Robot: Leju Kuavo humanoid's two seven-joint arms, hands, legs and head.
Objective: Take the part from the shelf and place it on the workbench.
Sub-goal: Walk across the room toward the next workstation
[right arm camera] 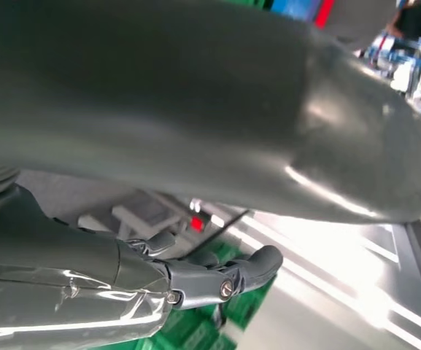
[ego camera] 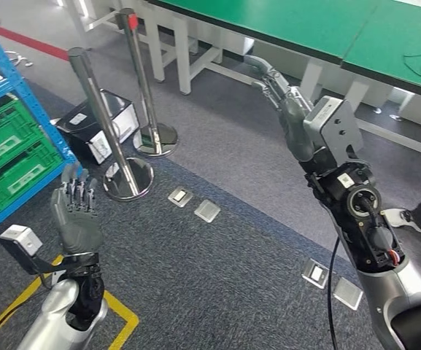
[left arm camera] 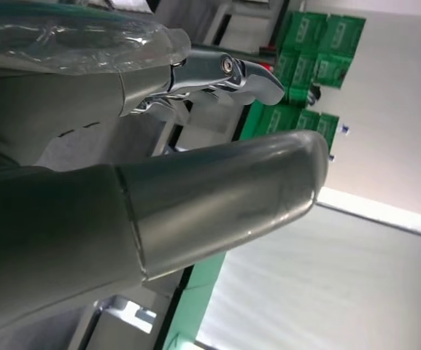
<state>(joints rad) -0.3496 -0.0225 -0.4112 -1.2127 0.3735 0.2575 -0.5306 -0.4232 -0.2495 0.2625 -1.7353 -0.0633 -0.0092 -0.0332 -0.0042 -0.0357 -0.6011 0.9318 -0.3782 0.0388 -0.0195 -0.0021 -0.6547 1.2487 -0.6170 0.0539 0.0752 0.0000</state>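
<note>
**Both hands empty, shelf at nine o'clock, worktop at one o'clock**

Here, in the head view, the left hand (ego camera: 76,215) is hovering low at about eight o'clock, palm turned away, its fingers (ego camera: 79,188) standing upright and apart with nothing between them. The left wrist view is showing the same: a thick grey thumb (left arm camera: 225,197) and darker fingers (left arm camera: 225,73) are stretching out with open air around them.

The right hand (ego camera: 285,98) is reaching forward toward one o'clock, its fingers (ego camera: 263,69) extending loosely over the grey carpet (ego camera: 236,160) and gripping nothing. In the right wrist view its thumb (right arm camera: 252,109) and a dark finger (right arm camera: 236,273) are lying apart, again around nothing.

The blue shelf (ego camera: 29,98) is sitting at nine o'clock, just beyond the left hand, and is carrying green crates (ego camera: 9,157) on its tiers. I cannot tell which item there is the part; no loose part is showing in either hand. The green worktop (ego camera: 318,29) is running across twelve to two o'clock on white legs, ahead of the right hand.

Two chrome stanchion posts (ego camera: 95,109) are leaning on round bases between shelf and worktop, with a black box (ego camera: 95,127) lying just behind the nearer one. Silver floor plates (ego camera: 206,211) are dotting the carpet. Yellow floor tape (ego camera: 121,310) is marking the carpet at seven o'clock. A person's shoe (ego camera: 403,217) is showing at three o'clock.
</note>
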